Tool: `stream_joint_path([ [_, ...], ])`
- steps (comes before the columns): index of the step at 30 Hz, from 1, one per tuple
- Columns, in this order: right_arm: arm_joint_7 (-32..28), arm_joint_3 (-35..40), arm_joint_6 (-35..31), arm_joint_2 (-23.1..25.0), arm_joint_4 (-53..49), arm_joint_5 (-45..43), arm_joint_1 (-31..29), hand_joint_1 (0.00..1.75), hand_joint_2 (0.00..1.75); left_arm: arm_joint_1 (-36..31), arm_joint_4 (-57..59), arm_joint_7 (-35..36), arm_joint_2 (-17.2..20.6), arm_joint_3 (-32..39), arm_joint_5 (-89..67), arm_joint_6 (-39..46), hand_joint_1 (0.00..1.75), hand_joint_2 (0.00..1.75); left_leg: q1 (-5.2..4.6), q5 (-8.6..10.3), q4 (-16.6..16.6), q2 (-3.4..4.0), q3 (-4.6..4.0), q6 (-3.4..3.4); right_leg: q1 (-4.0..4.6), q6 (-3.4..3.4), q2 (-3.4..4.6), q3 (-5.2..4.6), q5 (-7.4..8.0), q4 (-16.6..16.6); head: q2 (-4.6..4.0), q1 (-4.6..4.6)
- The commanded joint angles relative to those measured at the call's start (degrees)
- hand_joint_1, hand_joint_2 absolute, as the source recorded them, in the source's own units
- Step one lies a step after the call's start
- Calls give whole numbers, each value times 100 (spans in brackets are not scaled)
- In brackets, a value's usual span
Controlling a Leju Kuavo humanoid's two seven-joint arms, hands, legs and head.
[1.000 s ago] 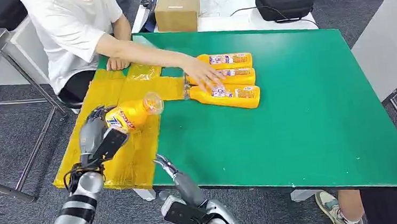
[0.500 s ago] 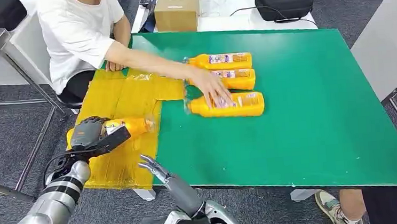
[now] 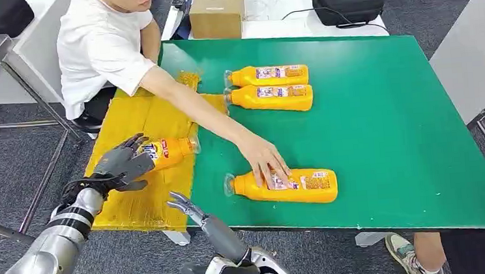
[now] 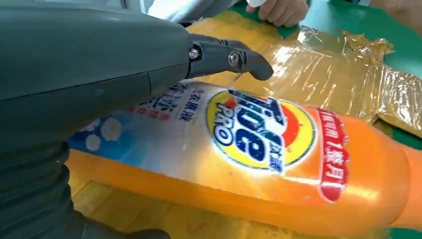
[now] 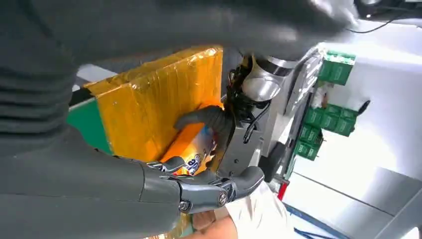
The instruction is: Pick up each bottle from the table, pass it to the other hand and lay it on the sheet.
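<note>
On the far left, the left hand (image 3: 123, 165) lies over the base end of an orange bottle (image 3: 169, 150) that rests flat on the yellow sheet (image 3: 142, 207) covering the left end of the counter (image 3: 392, 164). Its fingers are spread, and the left wrist view shows them lifted off the label rather than wrapped round it, so I judge this hand open and the bottle set down. That bottle counts as delivered.

Next across, the right hand (image 3: 183, 206) hangs at the near edge of the counter, fingers apart and holding nothing.

Further right, a person's hand (image 3: 266, 161) rests on a third bottle (image 3: 286, 186) lying near the front edge, within the right hand's reach by my reckoning. Behind it, two more bottles (image 3: 269, 88) lie side by side towards the back.

So one bottle is on the sheet and three remain on the green counter, each needing pick-up, handover and placing.
</note>
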Motion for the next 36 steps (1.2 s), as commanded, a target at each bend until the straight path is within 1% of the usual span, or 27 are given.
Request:
stream_joint_path([
  [1, 2, -4, 122, 80, 377, -40, 9, 0, 0, -317, -2, -89, 121, -340, 250, -190, 0, 175, 5, -9, 0, -3, 21, -5, 5, -6, -3, 23, -10, -2, 0, 0],
  [4, -35, 12, 115, 96, 440, -4, -6, 0, 0, -251, -296, -163, 141, -252, 581, -92, 0, 175, 9, -12, 5, -7, 23, -6, 9, -8, -8, 27, -14, 1, 0, -2],
  [5, -83, -1, 13, 107, 458, 49, 14, 0, 0, -158, -542, -245, 25, 51, 1004, -40, 0, 175, 8, -9, 2, -5, 19, -5, 8, -7, -5, 22, -10, -1, 0, 0],
  [6, -121, 3, -65, 109, 462, 94, 21, 0, 0, -87, -739, -332, -50, 176, 1202, 10, 0, 175, 9, -15, 2, -1, 31, -7, 9, -10, -1, 32, -15, 0, 0, -2],
  [8, -146, 22, -99, 103, 450, 116, 27, 0, 0, 50, -1106, -264, -140, 199, 1326, 48, 0, 175, 5, -7, -2, -6, 17, -4, 5, -6, -6, 20, -9, -4, 0, -2],
  [9, -146, 22, -99, 103, 450, 116, 27, 0, 0, 50, -1106, -264, -140, 199, 1326, 48, 0, 175, 2, -4, -3, -6, 12, -2, 2, -4, -7, 14, -6, -4, 0, 0],
  [10, -146, 22, -98, 104, 448, 116, 24, 0, 0, 60, -1108, -264, -144, 195, 1326, 47, 0, 175, 6, -13, -2, -7, 30, -4, 6, -8, -8, 34, -16, -4, 0, 0],
  [12, -146, 22, -98, 104, 447, 116, 23, 0, 0, 66, -1109, -265, -134, 196, 1325, 47, 0, 175, 2, -6, -4, -1, 17, -3, 2, -4, -1, 18, -6, -5, 0, 0],
  [13, -146, 22, -98, 103, 446, 116, 23, 0, 0, 72, -1107, -266, -125, 197, 1325, 46, 0, 175, 6, -15, -3, -1, 35, -6, 7, -8, -1, 38, -15, -6, 0, 0],
  [15, -146, 22, -98, 103, 446, 116, 23, 0, 0, 72, -1107, -266, -125, 197, 1325, 46, 0, 175, 1, -5, -4, 1, 17, -3, 2, -4, 1, 17, -6, -4, 0, 0],
  [17, -146, 22, -98, 103, 446, 116, 23, 0, 0, 72, -1107, -266, -125, 197, 1325, 46, 0, 175, 5, -13, -2, -2, 33, -6, 6, -8, -2, 35, -14, -4, 0, -2],
  [19, -146, 22, -98, 103, 446, 116, 23, 0, 0, 72, -1107, -266, -125, 197, 1325, 46, 0, 175, 3, -5, -3, -2, 14, -3, 3, -5, -3, 15, -5, -5, 0, 0],
  [20, -146, 22, -98, 103, 446, 116, 23, 0, 0, 72, -1107, -266, -125, 197, 1325, 46, 0, 175, 6, -11, -3, -4, 30, -5, 6, -8, -4, 32, -13, -5, 0, -2],
  [22, -212, 1, -547, 113, 418, 308, 50, 0, 0, 124, -1433, -488, -438, 725, 2140, 3, 0, 175, 2, -4, -4, 0, 14, -2, 2, -4, 0, 14, -4, -5, 0, 0],
  [23, -219, -12, -698, 121, 401, 317, 57, 0, 0, 200, -1779, -497, -658, 999, 2643, -91, 0, 175, 4, -12, -1, -1, 27, -4, 5, -7, -1, 29, -12, -3, 0, 0],
  [24, -216, -16, -784, 121, 380, 301, 61, 0, 0, 321, -2263, -341, -823, 1111, 3019, -110, 0, 175, 4, -9, -1, -12, 22, -3, 5, -5, -12, 27, -12, -4, 0, -2],
  [25, -229, -25, -1014, 123, 365, 376, 67, 0, 175, 379, -2566, -193, -1034, 1382, 3706, -265, 0, 175, 3, -4, 0, -16, 8, -1, 3, -3, -17, 14, -8, -3, 0, -2],
  [27, -206, -14, -1228, 94, 326, 456, 69, 0, 175, 498, -3009, 7, -1160, 1418, 4482, -414, 0, 175, 6, -9, 4, -25, 14, -1, 6, -3, -26, 24, -15, -3, 0, -2],
  [28, -161, -8, -1501, 24, 231, 674, 86, 0, 175, 602, -3197, 118, -1140, 1332, 4855, -552, 0, 175, 1, -4, 1, -16, 7, 0, 1, -2, -16, 13, -8, -4, 0, 0],
  [29, -119, -37, -1658, -61, 122, 783, 97, 0, 175, 691, -3306, 133, -1127, 1303, 5032, -633, 0, 175, 6, -14, 4, -17, 23, -1, 6, -4, -16, 32, -17, -4, 0, 0],
  [30, -39, -151, -1767, -168, -54, 812, 146, 0, 175, 817, -3445, 132, -1115, 1263, 5073, -607, 0, 175, 1, -13, 1, -5, 24, -1, 2, -3, -4, 29, -13, -6, 0, 0],
  [31, 217, -309, -2087, -379, -291, 1185, 195, 0, 175, 1055, -3705, 119, -1120, 1242, 5131, -559, 0, 175, -2, -9, -4, 0, 19, 0, -1, -2, 1, 22, -7, -8, 0, 0],
  [32, 404, -461, -2188, -559, -483, 1405, 249, 0, 175, 1270, -3952, 103, -1149, 1247, 5201, -539, 0, 175, 0, -17, -4, 2, 36, -2, 1, -5, 4, 39, -14, -10, 0, -2],
  [33, 1042, -756, -2473, -874, -605, 2233, 295, 0, 175, 1667, -4443, 63, -1244, 1302, 5288, -375, 0, 175, -3, -13, -7, 0, 31, 0, -2, -3, 1, 34, -11, -12, 0, -2],
  [34, 1286, -1008, -2578, -1092, -639, 2657, 296, 0, 175, 1938, -4797, 47, -1306, 1295, 5331, -332, 0, 175, -5, -7, -10, -2, 23, 0, -4, -2, -1, 25, -6, -14, 0, -2],
  [35, 1585, -1330, -2711, -1282, -647, 3054, 309, 0, 175, 2235, -5154, 55, -1400, 1309, 5443, -322, 0, 175, -5, -14, -18, -1, 50, 2, -4, -1, 0, 52, -12, -26, 0, -4],
  [36, 1726, -1758, -2675, -1485, -621, 3233, 288, 0, 175, 2601, -5582, 74, -1529, 1278, 5526, -271, 0, 175, -8, -10, -19, -1, 40, 4, -7, 3, 0, 44, -7, -29, 0, -4],
])
